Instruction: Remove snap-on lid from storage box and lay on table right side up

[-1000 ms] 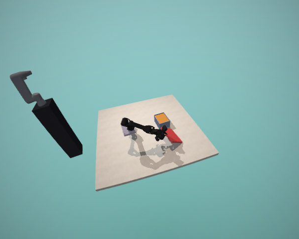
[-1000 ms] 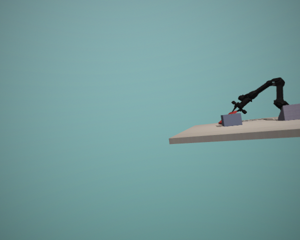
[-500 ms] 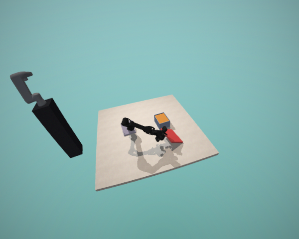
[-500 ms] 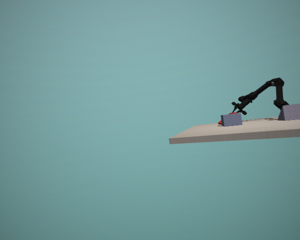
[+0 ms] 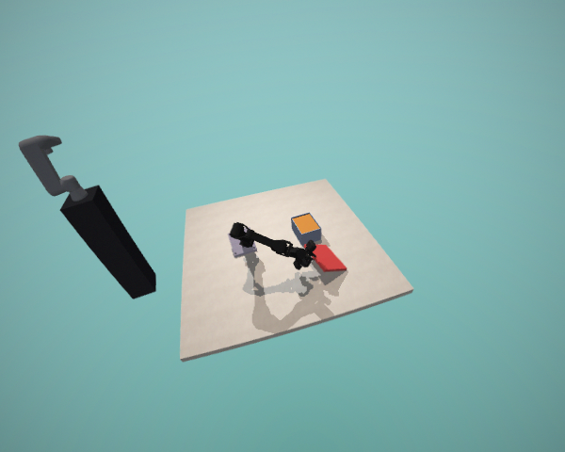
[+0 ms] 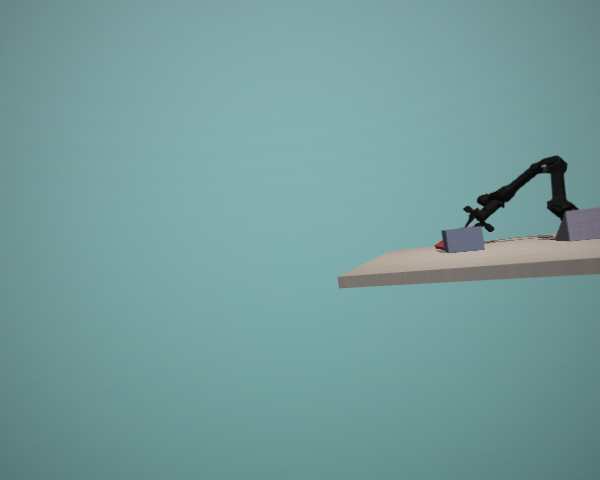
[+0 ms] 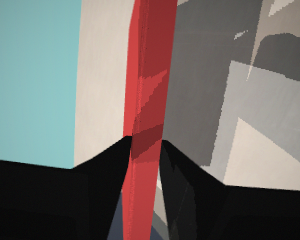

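Reaching out from the grey base block (image 5: 238,246), elbow high, forearm sloping down toward the storage box (image 5: 306,228) (open, orange inside). Gripper (image 5: 310,249) clenched on the edge of the red lid (image 5: 329,258), fingers pinching it from both sides. Lid off and just beside the box, low over the table (image 5: 215,311); touching it or not, cannot tell.

lid (image 5: 329,257): no lettering that I can read
storage box (image 5: 305,227): plain, no label or number
table (image 5: 215,315): no marks
my arm (image 5: 268,241): no brand legible
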Controlling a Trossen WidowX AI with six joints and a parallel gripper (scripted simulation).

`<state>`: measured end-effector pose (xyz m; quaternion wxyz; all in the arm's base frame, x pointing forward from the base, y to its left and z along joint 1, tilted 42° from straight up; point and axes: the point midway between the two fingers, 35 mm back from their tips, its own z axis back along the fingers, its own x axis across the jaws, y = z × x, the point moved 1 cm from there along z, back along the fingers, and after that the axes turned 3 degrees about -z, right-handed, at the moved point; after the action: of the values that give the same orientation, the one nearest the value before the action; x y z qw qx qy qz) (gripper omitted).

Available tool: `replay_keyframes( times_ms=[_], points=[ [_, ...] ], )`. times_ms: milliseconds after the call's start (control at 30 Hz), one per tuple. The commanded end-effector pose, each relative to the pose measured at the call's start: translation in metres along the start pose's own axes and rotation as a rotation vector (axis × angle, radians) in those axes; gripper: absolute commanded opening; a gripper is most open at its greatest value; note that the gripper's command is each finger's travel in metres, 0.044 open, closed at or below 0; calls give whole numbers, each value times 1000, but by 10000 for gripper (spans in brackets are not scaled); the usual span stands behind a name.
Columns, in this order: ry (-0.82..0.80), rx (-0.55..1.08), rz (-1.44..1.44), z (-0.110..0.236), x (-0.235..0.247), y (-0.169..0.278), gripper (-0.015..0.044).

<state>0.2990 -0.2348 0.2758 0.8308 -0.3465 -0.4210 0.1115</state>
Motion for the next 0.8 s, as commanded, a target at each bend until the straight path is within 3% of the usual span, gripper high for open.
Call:
replay_keyframes(
  times_ms=[0,767],
  points=[
    [48,24,-13,-12,-19,7,0],
    [49,24,-12,-22,-32,7,0]
  ],
)
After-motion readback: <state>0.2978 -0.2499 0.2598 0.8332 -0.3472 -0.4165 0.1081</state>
